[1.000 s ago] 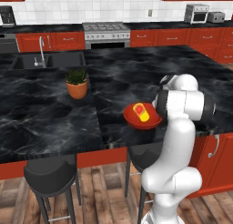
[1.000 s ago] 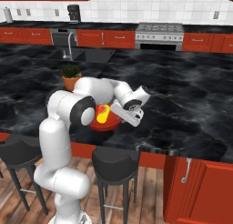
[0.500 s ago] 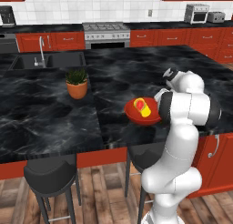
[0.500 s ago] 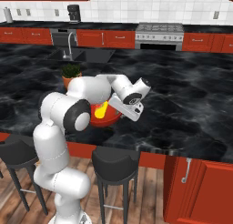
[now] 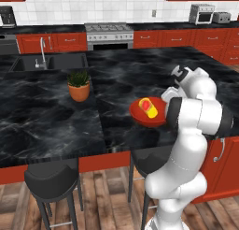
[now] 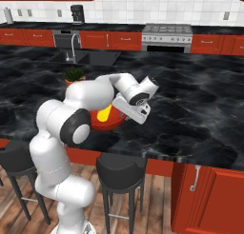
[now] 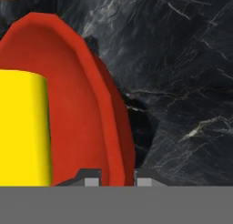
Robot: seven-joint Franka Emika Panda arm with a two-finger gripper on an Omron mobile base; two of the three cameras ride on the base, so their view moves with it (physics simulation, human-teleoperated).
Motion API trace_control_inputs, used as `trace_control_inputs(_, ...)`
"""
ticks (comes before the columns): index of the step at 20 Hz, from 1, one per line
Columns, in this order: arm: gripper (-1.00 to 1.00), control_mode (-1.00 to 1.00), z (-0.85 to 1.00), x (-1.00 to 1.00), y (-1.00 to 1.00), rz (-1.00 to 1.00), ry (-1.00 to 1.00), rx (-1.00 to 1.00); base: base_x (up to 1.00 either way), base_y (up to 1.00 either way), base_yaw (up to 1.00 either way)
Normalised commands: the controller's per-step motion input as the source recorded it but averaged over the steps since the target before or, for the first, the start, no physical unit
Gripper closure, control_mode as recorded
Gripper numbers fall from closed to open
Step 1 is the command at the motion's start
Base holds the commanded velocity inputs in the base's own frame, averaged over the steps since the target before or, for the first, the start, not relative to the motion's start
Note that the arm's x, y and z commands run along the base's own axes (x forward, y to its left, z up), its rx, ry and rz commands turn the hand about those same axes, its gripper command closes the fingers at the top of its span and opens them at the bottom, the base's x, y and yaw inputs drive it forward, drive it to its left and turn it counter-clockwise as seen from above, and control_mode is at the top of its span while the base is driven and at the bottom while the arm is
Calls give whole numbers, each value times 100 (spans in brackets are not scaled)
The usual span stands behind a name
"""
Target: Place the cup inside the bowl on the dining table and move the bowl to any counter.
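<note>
The red-orange bowl [image 5: 140,116] hangs just over the near half of the dining table [image 5: 46,117], with its shadow on the marble below. Inside it lies the yellow cup [image 5: 148,107] with its red patch up. My gripper [image 7: 119,176] is shut on the bowl's rim [image 7: 116,127], one fingertip on each side of the wall. From the right base view the hand reaches the bowl [image 6: 110,122] from its right side, and the cup [image 6: 103,115] peeks out behind my arm. The hand view also has the cup [image 7: 20,127] at its left.
An orange plant pot [image 5: 79,86] stands on the island left of the bowl. Black stools [image 5: 51,180] [image 6: 121,169] sit under the near edge. A sink [image 5: 46,61] is set in the far side. The wall counter [image 5: 42,30] with a stove [image 5: 109,32] runs along the back.
The bowl with the cup in it has risen off the table and shifted slightly right with my hand. The gripper has stayed shut on the rim.
</note>
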Motion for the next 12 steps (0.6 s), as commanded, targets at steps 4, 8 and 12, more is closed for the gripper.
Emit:
trace_control_inputs(4, 100, -100, 30, -41, -1, 0, 0, 0, 0, 0, 0)
trace_control_inputs(8, 100, -100, 37, -26, -2, 0, 1, 0, 0, 0, 0)
trace_control_inputs(12, 100, -100, 36, -23, -3, 0, 1, 0, 0, 0, 0)
